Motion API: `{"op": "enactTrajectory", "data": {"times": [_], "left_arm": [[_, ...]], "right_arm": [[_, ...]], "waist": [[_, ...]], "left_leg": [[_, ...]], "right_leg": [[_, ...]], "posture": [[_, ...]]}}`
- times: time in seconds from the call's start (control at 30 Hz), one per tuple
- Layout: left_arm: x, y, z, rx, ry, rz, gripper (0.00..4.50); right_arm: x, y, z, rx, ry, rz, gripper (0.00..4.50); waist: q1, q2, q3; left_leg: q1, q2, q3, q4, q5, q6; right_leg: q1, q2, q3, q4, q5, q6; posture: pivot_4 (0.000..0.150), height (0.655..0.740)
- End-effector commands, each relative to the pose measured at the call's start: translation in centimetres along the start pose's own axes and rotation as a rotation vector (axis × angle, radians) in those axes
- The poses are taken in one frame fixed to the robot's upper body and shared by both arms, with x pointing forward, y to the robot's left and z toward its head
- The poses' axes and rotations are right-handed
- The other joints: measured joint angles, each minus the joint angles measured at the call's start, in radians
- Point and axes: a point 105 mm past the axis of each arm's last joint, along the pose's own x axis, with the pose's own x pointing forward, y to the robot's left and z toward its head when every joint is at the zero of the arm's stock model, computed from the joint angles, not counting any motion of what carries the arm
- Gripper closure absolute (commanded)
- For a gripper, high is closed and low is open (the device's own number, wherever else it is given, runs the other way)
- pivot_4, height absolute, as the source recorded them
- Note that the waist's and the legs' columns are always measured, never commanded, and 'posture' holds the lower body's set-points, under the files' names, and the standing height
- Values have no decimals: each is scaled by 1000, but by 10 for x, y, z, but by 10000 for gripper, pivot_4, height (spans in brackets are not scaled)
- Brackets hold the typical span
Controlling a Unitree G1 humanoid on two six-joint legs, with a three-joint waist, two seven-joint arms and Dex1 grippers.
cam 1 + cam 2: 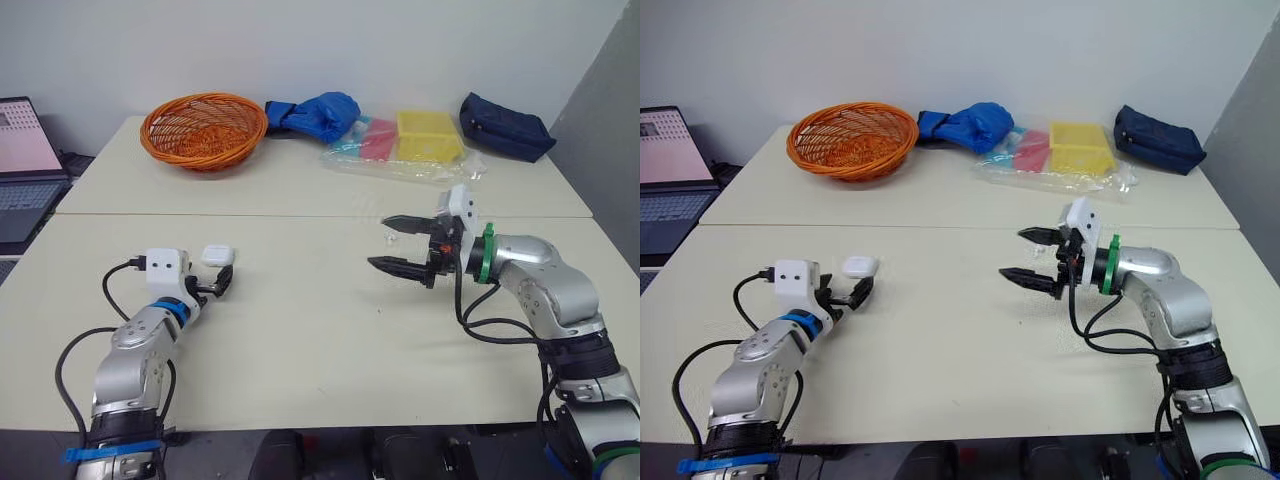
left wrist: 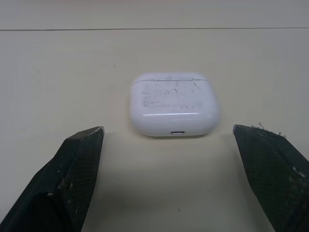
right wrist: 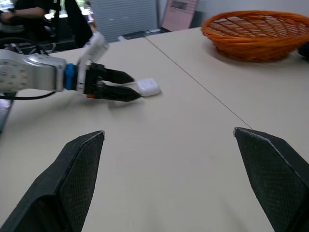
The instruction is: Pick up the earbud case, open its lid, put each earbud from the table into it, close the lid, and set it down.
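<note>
Earbud case [image 2: 174, 105] is lying flat on the counter [image 1: 300, 330] with its lid shut, just ahead of the left fingers [image 2: 77, 164]. Those are spread wide, holding nothing and not touching it. It looks like light, hard, glossy plastic with rounded edges, so probably slippery. I'd pinch it across the two sides near the port end and keep off the lid seam. Right fingers [image 1: 395, 266] are wide open and empty too, well apart over mid-counter.

The earbud case [image 1: 217, 255] lies on the table [image 1: 300, 340] just before the left end effector [image 1: 222, 282], basket [image 1: 203, 130] far behind.
</note>
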Motion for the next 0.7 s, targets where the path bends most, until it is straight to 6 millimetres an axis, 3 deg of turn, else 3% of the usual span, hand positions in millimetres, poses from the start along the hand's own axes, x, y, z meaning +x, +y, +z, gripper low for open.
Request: {"op": "enactTrajectory", "data": {"times": [0.03, 0.3, 0.53, 0.7], "left_arm": [[3, 0, 10, 7, -52, -3, 202], [18, -6, 14, 9, -65, -23, 202], [25, -13, 15, 45, -68, -62, 202], [26, -10, 13, 32, -66, -38, 12818]], "right_arm": [[-1, 5, 12, -30, -17, 23, 0], [-1, 10, 13, -37, 10, 61, 0], [-5, -2, 10, -64, 18, 5, 0], [-6, -2, 11, -53, 9, -2, 0]], "waist": [[0, 0, 0], [0, 0, 0], [-1, 0, 0], [0, 0, 0]], "left_leg": [[0, 0, 0, 0, 0, 0], [0, -1, 0, 0, 0, 0], [0, -1, 1, 0, 0, 0], [0, -1, 0, 0, 0, 0]], "right_leg": [[0, 0, 0, 0, 0, 0], [0, -1, 0, 0, 0, 0], [0, 0, -1, 0, 0, 0], [0, 0, -1, 0, 0, 0]], "posture": [[1500, 7400], [1500, 7400], [1500, 7400], [1500, 7400]]}}
